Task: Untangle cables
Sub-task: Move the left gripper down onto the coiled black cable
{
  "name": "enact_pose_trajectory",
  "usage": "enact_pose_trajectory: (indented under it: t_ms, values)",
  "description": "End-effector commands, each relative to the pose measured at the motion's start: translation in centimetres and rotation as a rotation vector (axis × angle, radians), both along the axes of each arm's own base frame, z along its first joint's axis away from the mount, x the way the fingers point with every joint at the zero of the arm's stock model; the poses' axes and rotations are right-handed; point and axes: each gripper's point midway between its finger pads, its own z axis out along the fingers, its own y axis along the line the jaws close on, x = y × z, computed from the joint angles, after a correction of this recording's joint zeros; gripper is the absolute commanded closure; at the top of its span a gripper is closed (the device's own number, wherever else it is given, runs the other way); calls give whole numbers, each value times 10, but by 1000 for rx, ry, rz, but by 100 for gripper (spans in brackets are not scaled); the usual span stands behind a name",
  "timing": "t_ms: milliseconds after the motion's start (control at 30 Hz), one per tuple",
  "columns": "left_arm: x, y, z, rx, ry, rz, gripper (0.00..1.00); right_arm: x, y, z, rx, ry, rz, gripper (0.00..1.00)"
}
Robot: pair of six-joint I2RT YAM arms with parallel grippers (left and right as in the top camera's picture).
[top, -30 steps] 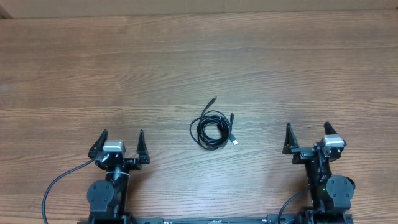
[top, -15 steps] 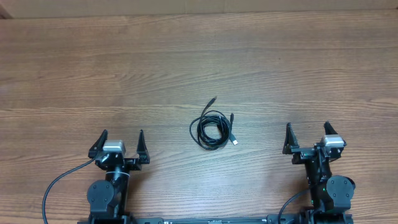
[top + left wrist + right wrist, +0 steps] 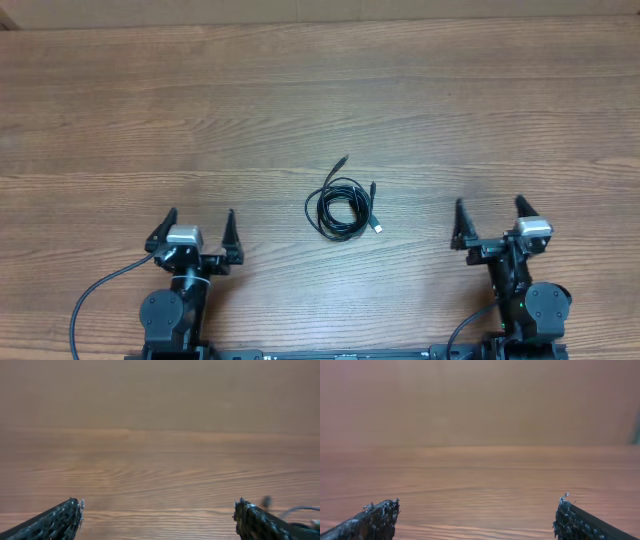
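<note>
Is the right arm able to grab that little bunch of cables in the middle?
Probably yes. The right tool is open, the cables lie apart from it toward the middle, and only bare table sits between them.

You have a brown wood-grain desk (image 3: 320,90) filling nearly the whole overhead view, its grain running left to right. Along the top edge you'll see a paler strip (image 3: 400,8) beyond it; you can't tell what it is. The light is soft and even, and in both wrist views the desk blurs farther off.
</note>
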Motion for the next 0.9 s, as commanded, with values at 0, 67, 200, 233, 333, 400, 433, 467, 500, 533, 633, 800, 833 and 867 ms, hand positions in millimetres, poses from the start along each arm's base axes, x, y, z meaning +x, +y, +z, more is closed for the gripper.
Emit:
enact_pose_trajectory:
  t_ms: [0, 67, 200, 233, 333, 400, 433, 467, 500, 533, 633, 800, 833, 867]
  values:
    - [-7, -35, 5, -245, 23, -195, 0, -10, 41, 2, 194, 29, 241, 0]
    - [-14, -52, 10, -383, 53, -297, 0, -15, 52, 2, 289, 65, 311, 0]
    - [-33, -82, 52, -411, -66, -528, 0, -22, 62, 28, 400, 9, 394, 0]
    - [-39, -86, 67, -390, -123, -569, 0, -26, 64, 45, 388, -49, 425, 0]
    - [-58, -87, 123, -339, -312, -615, 0, -50, 58, 125, 343, -330, 437, 0]
    - [-67, -81, 154, -305, -384, -582, 0, -62, 45, 166, 337, -438, 372, 0]
    - [-71, -78, 170, -277, -414, -558, 0, -70, 40, 186, 306, -480, 338, 0]
    - [-75, -75, 185, -248, -435, -536, 0, -79, 38, 205, 248, -507, 309, 0]
    - [-80, -74, 201, -214, -444, -518, 1, -84, 37, 218, 197, -506, 286, 0]
    - [-83, -73, 211, -198, -436, -506, 0, -86, 36, 226, 164, -489, 268, 0]
    - [-81, -69, 236, -193, -282, -455, 0, -86, 31, 238, 119, -335, 202, 0]
    - [-64, -77, 235, -159, 146, -466, 0, -70, 29, 223, 149, 40, 168, 0]
    - [-61, -77, 230, -165, 252, -462, 0, -67, 32, 217, 162, 125, 180, 0]
    - [-59, -78, 226, -178, 337, -465, 0, -65, 35, 211, 172, 185, 197, 0]
